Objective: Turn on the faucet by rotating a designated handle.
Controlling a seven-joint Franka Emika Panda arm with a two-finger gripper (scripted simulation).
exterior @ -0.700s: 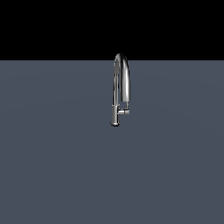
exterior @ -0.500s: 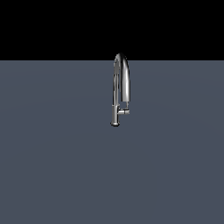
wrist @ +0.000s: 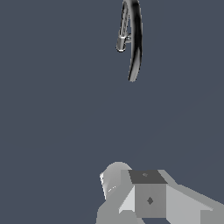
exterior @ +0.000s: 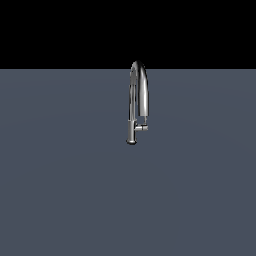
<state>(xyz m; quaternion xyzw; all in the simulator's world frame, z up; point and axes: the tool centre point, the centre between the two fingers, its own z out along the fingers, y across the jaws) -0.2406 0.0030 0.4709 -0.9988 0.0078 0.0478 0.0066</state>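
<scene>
The faucet (exterior: 132,131) is a small chrome tap standing on the grey floor, with a tall arched spout (exterior: 139,87). The handle (exterior: 143,128) is a short chrome stub that sticks out from the base column towards the exterior view's right. The wrist view shows the faucet (wrist: 136,39) from above and at a distance, with the handle (wrist: 127,38) beside its base. No gripper fingers show in either view. Only a grey blocky part of the arm (wrist: 146,197) shows at the wrist view's edge, far from the faucet.
A flat, plain grey floor (exterior: 60,190) spreads all around the faucet. Behind it is a black background. No other objects are in view.
</scene>
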